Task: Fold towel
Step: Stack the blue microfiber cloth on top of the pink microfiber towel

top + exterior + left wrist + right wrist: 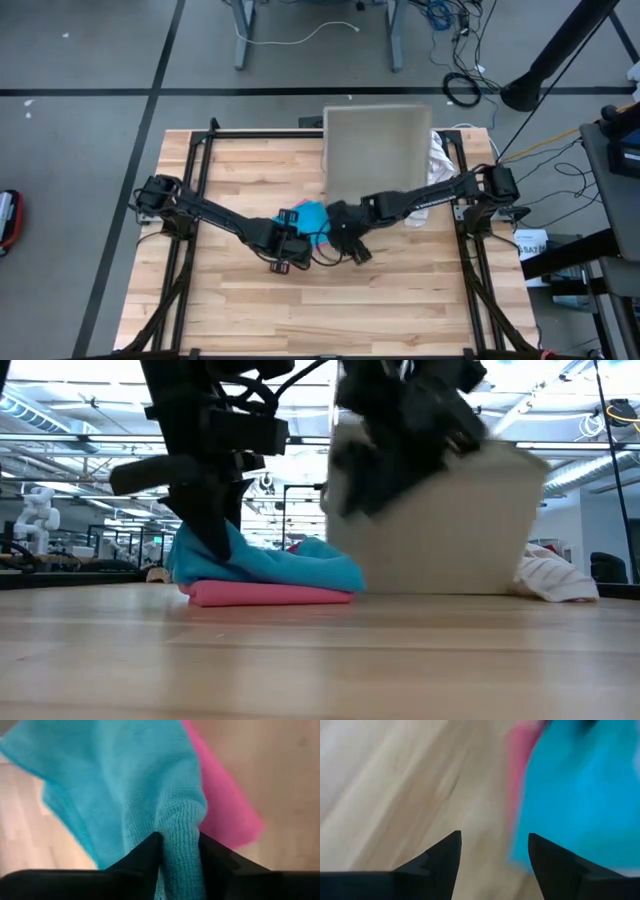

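While my left gripper (179, 851) pinches the blue towel (115, 785) over the pink towel (265, 594) mid-worktop, my spread-fingered right gripper (493, 851) should take the free corner squarely.

The blue towel (285, 565) lies crumpled on a flat pink towel (265, 594) mid-table.

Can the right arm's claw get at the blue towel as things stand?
Probably yes: the right claw is open beside the blue towel, with bare table between; the left claw already grips the towel.
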